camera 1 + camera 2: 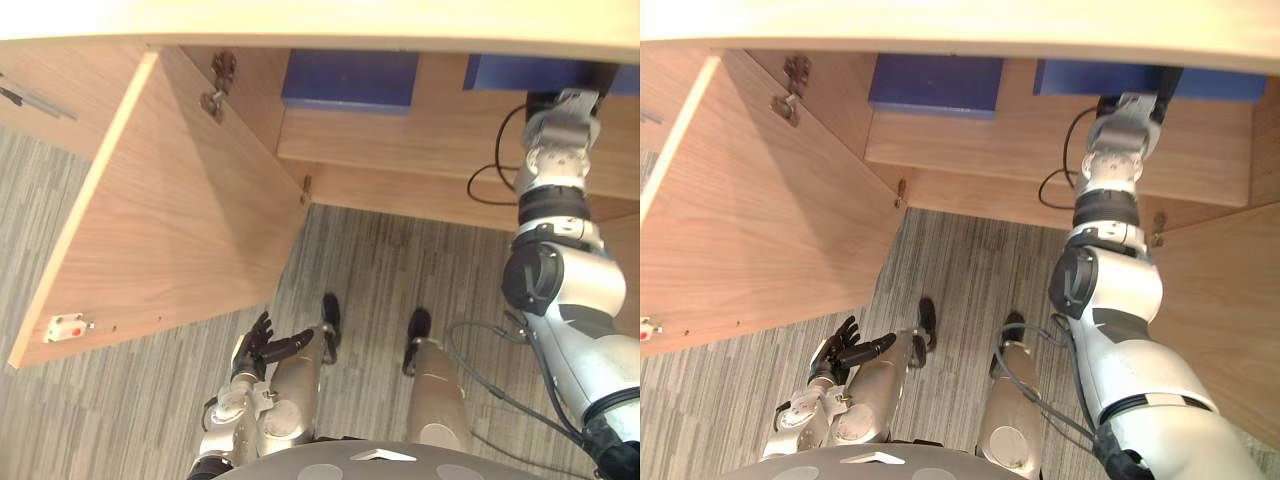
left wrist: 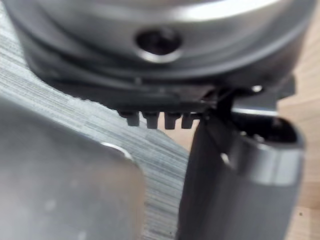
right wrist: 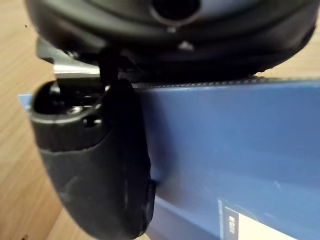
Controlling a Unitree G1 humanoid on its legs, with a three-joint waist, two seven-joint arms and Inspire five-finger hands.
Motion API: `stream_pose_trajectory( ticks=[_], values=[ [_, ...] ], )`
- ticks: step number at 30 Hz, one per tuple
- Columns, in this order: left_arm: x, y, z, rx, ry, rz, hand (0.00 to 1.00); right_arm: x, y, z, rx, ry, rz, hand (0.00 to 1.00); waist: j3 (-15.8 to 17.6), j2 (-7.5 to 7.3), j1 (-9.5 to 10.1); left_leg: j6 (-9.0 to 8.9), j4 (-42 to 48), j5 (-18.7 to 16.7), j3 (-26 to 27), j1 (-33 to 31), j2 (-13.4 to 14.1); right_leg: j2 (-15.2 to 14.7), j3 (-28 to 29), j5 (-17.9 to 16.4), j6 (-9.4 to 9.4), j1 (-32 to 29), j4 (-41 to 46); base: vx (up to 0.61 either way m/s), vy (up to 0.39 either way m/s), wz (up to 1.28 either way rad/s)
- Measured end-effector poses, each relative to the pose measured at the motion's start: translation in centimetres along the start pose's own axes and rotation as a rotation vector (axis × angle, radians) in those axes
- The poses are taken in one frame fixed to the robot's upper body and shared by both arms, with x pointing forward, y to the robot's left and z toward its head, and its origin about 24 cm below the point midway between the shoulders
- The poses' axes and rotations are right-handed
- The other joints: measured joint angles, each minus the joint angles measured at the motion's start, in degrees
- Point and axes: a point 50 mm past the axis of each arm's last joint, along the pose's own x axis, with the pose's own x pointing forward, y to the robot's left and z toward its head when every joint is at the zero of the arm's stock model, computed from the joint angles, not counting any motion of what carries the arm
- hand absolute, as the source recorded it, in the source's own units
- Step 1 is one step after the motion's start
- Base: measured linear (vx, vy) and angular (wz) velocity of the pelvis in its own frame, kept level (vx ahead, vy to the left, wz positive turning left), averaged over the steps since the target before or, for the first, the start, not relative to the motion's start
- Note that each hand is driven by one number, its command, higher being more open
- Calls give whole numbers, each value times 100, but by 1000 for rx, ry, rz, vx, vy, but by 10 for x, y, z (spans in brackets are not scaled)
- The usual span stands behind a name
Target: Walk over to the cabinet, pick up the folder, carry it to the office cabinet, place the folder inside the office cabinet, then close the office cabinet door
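The right hand (image 3: pixel 95 165) is reaching into the open office cabinet (image 1: pixel 400 140) at the end of an extended arm and is gripping the blue folder (image 3: pixel 225 145): the thumb is lying flat against the folder's face, the folder's edge is sitting against the palm, and the fingers are hidden behind the folder. The folder is resting inside the cabinet at the right of the shelf, just under the cabinet top, and it is bearing a white label near one corner. A second blue folder (image 1: pixel 350 80) is lying on the same shelf to the left, apart from the first. The left cabinet door (image 1: pixel 170 220) is standing wide open, swung out to the left, with a metal hinge (image 1: pixel 217 85) showing at its inner edge and a small white catch with a red button (image 1: pixel 66 326) near its outer corner. The left hand (image 1: pixel 262 345) is hanging low at the robot's side over the striped grey carpet (image 1: pixel 380 260), fingers loosely spread and holding nothing.
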Motion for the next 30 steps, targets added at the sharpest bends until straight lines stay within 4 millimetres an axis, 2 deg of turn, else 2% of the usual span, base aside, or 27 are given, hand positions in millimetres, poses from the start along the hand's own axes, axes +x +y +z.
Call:
stream_pose_trajectory(
  ticks=[3, 4, 6, 7, 9, 14, 20, 22, 25, 27, 30],
  values=[
    [1, 0, 7, -11, -29, 11, 100, -2, 20, -2, -24, 14, 14, 0, 34, 8, 9, -16, 666, -202, -99, -601, 41, -57, 28, -301, -53, -609, 742, -106, -42, 10],
    [1, -1, 7, -11, -31, 12, 100, -2, 21, -2, -24, 14, 14, 0, 37, 11, 11, -17, 703, -212, -105, -632, 41, -63, 30, -317, -55, -641, 780, -105, -37, 14],
    [1, -2, 17, -45, -72, 13, 100, -6, 50, -2, -8, 17, 42, 0, 211, 50, 16, -10, 1213, -382, -130, -1051, 70, -116, 80, -532, -96, -1079, 1362, -112, -30, 5],
    [1, -2, 17, -46, -75, 14, 100, -6, 54, -3, -4, 18, 48, 0, 213, 56, 16, -6, 1253, -390, -130, -1109, 73, -119, 87, -545, -96, -1141, 1406, -111, -21, -1],
    [1, -2, 22, -70, -95, 32, 100, -11, 78, -2, 25, 22, 81, 0, 239, 60, 17, -1, 1418, -394, -124, -1424, 74, -153, 134, -573, -116, -1482, 1622, -95, -17, 5],
    [1, -1, 25, -146, -118, 68, 100, -14, 101, 12, 126, 20, 81, 0, 279, 58, 12, 15, 1500, -383, -102, -1682, -1, -271, 173, -662, -125, -1812, 1866, -51, -30, 10],
    [1, 2, 23, -227, -113, 108, 100, -11, 105, 50, 218, -68, 56, 0, 282, 55, -12, 34, 1506, -368, -127, -1863, -119, -413, 172, -730, -100, -2010, 2043, -7, -28, 12],
    [1, 3, 21, -241, -102, 118, 100, -13, 112, 73, 296, -121, 82, 0, 281, 55, -57, 65, 1413, -331, -100, -1860, -218, -510, 199, -753, -74, -2048, 2053, 6, -13, 15],
    [1, 6, 18, -290, -91, 150, 100, -17, 118, 96, 354, -188, 116, 0, 281, 55, -101, 79, 1347, -300, -91, -1863, -298, -574, 231, -775, -35, -2084, 2051, 0, 0, 11],
    [0, 7, 16, -304, -84, 160, 100, -19, 120, 108, 359, -218, 126, 0, 281, 55, -131, 82, 1327, -284, -87, -1880, -338, -614, 248, -795, -17, -2123, 2064, -11, -5, 10],
    [0, 8, 16, -338, -81, 167, 100, -19, 119, 112, 371, -238, 112, 0, 282, 55, -143, 80, 1331, -284, -67, -1904, -340, -617, 283, -815, -20, -2187, 2111, 0, 0, 0]
  ],
)
